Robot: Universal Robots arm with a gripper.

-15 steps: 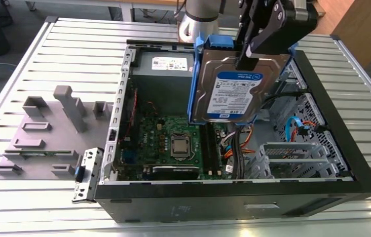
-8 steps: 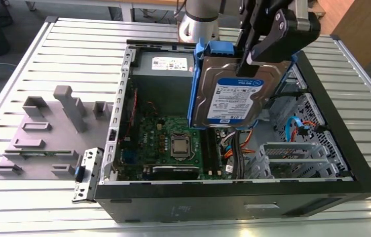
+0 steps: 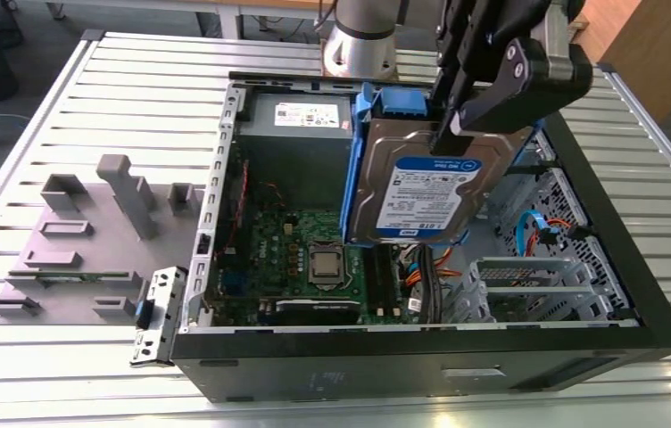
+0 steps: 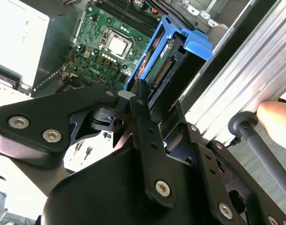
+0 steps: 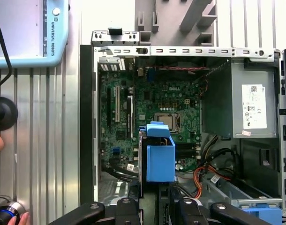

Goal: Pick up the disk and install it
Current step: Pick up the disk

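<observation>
Closed on the upper end of the disk (image 3: pixel 425 192), the gripper (image 3: pixel 464 134) holds it upright and slightly tilted above the open computer case (image 3: pixel 431 348), with the blue-and-white label facing the exterior view. The silver drive sits in its blue plastic frame, whose top tab stands just beside the gripper's black body. In the second wrist view the gripper (image 4: pixel 150 110) has its black fingers (image 4: pixel 140 105) pressed against either side of the disk (image 4: pixel 164 63), whose underside and blue frame point down toward the case. In the first wrist view the disk (image 5: pixel 160 159) is seen end on, hanging from the gripper (image 5: pixel 154 206) over the green circuit board (image 5: pixel 147 105), close to the processor socket. Whether its lower edge touches anything inside the case cannot be told. On the exterior view's left of the disk lies the circuit board (image 3: pixel 294 236), and behind that sits the grey power supply box (image 3: pixel 300 120) with a white sticker. On the exterior view's right of the disk is a metal drive cage (image 3: pixel 538 281) with orange and blue cables near it. A blue bracket (image 5: pixel 262 213) sits in that cage in the first wrist view. The case lies on its side on a slatted metal table (image 3: pixel 74 89), and a grey plate (image 3: pixel 74 245) with upright blocks rests on the table beside it. A person's hand (image 4: pixel 276 117) is near a black rod at the table edge.
</observation>
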